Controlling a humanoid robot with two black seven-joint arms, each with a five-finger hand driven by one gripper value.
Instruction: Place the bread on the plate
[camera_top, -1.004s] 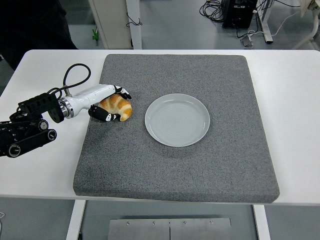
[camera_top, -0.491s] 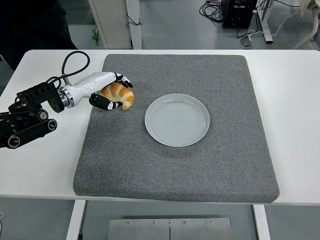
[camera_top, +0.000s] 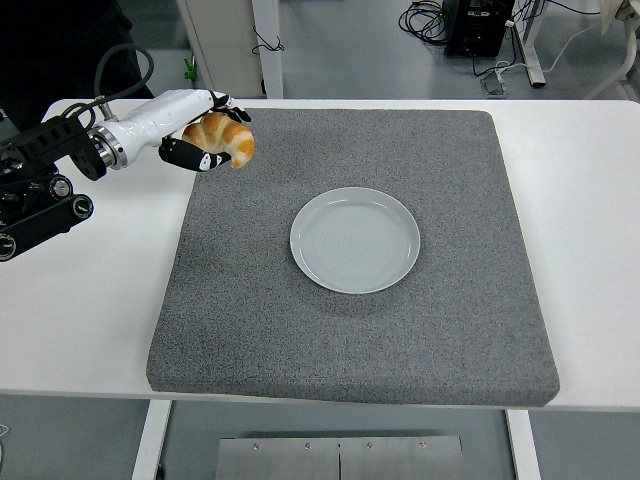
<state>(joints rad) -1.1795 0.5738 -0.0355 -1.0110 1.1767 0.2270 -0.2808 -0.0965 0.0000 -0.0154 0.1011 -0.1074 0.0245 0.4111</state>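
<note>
Bread (camera_top: 222, 137): a croissant, golden-brown with a paler, creamy patch on its top, crust ridged in bands. Curved shape. Long axis runs roughly from upper left to lower right in the head view, the free tip pointing down and right toward the plate (camera_top: 354, 239); the other end is buried in the hand.

Position: held in the air over the far left corner of the grey mat (camera_top: 352, 250), near the mat's left edge. Well apart from the plate, which lies to its lower right.

Left hand (camera_top: 195, 128): white-shelled with black finger segments, curled closed around the bread. Black fingertips (camera_top: 188, 155) wrap under the near side of it; other fingers show over the top at the far side. The grip covers the left half of the croissant, the right half sticks out bare.

Left arm (camera_top: 55, 180): black, comes in from the left edge over the white table (camera_top: 95, 300), a black cable looping above the wrist.

Plate: round, pale grey-white, lying flat near the mat's middle, nothing on it.

A dark-clothed person (camera_top: 60, 50) shows at the top left, beyond the table.
</note>
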